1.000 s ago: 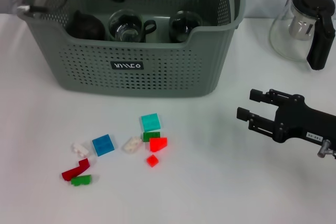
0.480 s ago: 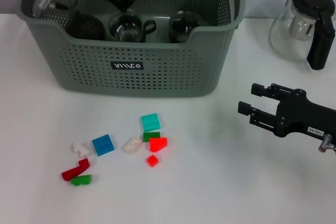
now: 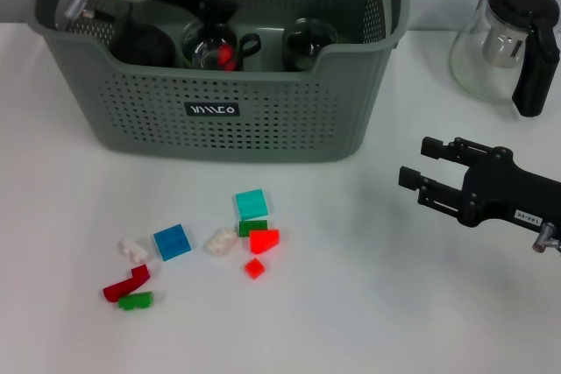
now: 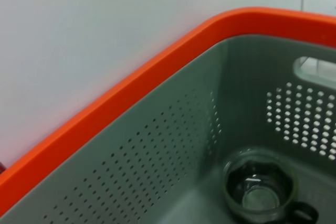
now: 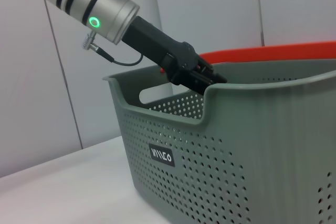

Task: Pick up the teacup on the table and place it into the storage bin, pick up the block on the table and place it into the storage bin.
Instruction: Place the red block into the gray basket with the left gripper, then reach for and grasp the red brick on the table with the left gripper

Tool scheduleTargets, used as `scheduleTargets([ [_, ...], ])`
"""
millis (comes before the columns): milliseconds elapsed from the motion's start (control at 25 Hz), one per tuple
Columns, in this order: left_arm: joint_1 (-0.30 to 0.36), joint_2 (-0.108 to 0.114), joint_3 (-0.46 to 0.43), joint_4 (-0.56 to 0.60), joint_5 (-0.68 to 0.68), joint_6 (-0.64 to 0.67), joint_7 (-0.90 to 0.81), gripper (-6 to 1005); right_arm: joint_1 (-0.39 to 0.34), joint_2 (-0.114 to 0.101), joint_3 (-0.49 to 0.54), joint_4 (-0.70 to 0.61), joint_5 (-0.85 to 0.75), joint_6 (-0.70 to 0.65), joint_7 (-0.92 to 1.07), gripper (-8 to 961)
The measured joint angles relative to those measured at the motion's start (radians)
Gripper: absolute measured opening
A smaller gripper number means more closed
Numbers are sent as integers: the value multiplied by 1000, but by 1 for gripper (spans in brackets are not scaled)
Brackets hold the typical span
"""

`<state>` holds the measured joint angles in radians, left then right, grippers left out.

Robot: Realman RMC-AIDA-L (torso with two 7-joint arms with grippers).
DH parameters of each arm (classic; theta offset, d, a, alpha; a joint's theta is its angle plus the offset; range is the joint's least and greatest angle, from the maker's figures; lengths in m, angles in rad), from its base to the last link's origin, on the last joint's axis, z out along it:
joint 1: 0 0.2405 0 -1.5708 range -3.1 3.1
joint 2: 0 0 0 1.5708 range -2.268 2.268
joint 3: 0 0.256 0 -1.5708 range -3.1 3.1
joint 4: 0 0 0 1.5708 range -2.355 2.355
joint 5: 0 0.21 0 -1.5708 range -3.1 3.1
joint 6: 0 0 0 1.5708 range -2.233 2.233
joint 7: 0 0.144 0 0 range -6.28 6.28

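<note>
Storage bin (image 3: 263, 116) sits at far centre-left of the table (image 3: 368, 304), a dark round object and two dark glass teacups inside: left (image 3: 140, 41), middle (image 3: 210, 41), right (image 3: 307, 41). Left gripper (image 3: 219, 28) reaches down inside the bin over the middle teacup; its jaws are opening. Blocks lie scattered near the bin's front: teal (image 3: 252, 204), blue (image 3: 172, 242), red (image 3: 264, 241). Right gripper (image 3: 421, 172) hovers to the right, jaws apart, empty. Glass teapot (image 3: 513, 41) far right.

From the head we look down on the storage bin (image 3: 263, 120). Both wrist views sit close, sharing it.
</note>
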<state>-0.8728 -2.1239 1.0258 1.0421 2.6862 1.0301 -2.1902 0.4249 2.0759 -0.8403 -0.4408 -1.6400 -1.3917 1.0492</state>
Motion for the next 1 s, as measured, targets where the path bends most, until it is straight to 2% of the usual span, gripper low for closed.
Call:
scheduleTargets([
  [40,9,-2,-4,19,-18,11,2,269,0,0,0,0,-1,0,0,645],
  [160,55,-5,-26,95,-134,50,24,355,0,0,0,2,-2,-2,0,645],
  [320,158,3,-122,195,-473,217,139,470,-7,1,0,2,-2,-8,0,644],
  [400,207,12,-208,193,-675,352,228,523,-9,1,0,2,-1,-9,0,644],
  [560,265,24,-377,111,-879,585,357,621,-9,1,0,2,-2,-9,1,645],
  [720,332,23,-491,46,-862,760,564,644,-8,1,0,0,-5,-9,4,645],
  [840,395,6,-539,33,-780,824,707,643,-7,-2,0,-1,-5,-10,9,646],
  [1000,466,-22,-559,31,-659,852,860,642,-6,-3,0,1,-5,-10,9,646],
])
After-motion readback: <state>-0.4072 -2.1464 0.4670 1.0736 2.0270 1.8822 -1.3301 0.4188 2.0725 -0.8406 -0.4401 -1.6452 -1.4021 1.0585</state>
